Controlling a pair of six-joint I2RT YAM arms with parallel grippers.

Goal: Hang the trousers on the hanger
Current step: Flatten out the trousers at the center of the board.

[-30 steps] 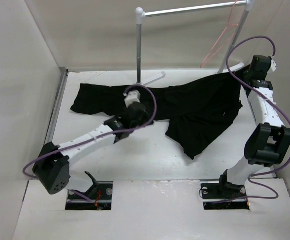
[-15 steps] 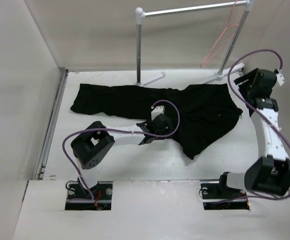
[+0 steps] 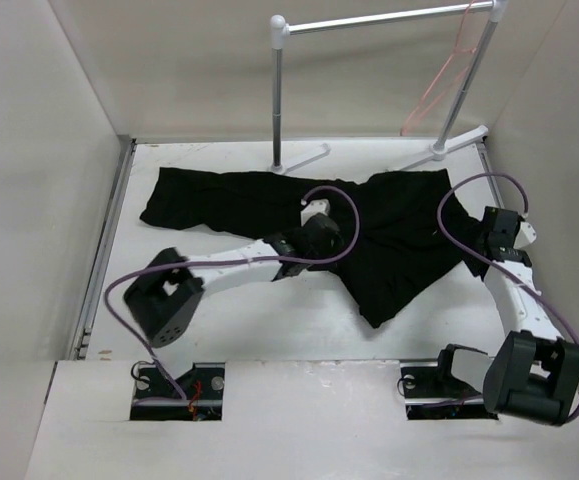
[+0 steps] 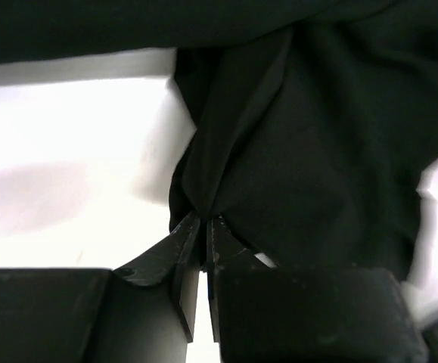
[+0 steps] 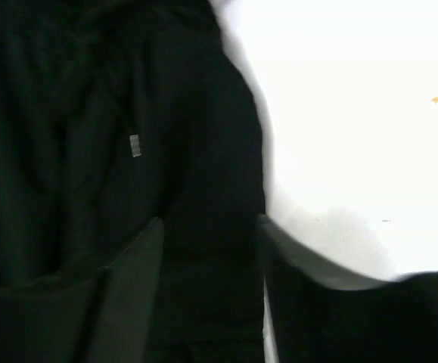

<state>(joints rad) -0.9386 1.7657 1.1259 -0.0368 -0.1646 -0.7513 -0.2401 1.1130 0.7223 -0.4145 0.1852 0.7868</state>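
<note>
**Trousers flat on worktop; left hand clamped on cloth, right hand apart at the edge**

Starting at the left of the top view, you will find the trousers (image 3: 389,225) spread flat on the white worktop (image 3: 269,320). One leg runs out to the upper left. The other leg points down toward the lower centre. The waist end lies at the right.

Left of centre, your left arm reaches across from its base at the lower left. Your left hand (image 3: 316,226) sits on the cloth where the two legs meet. In the left wrist view that hand (image 4: 202,227) is closed. Its tips pinch a gathered fold of the black fabric, and creases fan upward from the pinch.

Toward the upper right of the top view stands the tube rack (image 3: 277,100). The hanger (image 3: 431,95) hangs from the right end of its bar, clear of the worktop and well apart from both hands and from the trousers.

At the right, your right hand (image 3: 487,232) is down at the right edge of the trousers. In the right wrist view its fingers (image 5: 128,287) stand apart, with black cloth lying between them. The garment's edge runs just beside the right finger. No closed grip is visible. A small pale tag (image 5: 135,145) shows on the fabric above.
</note>
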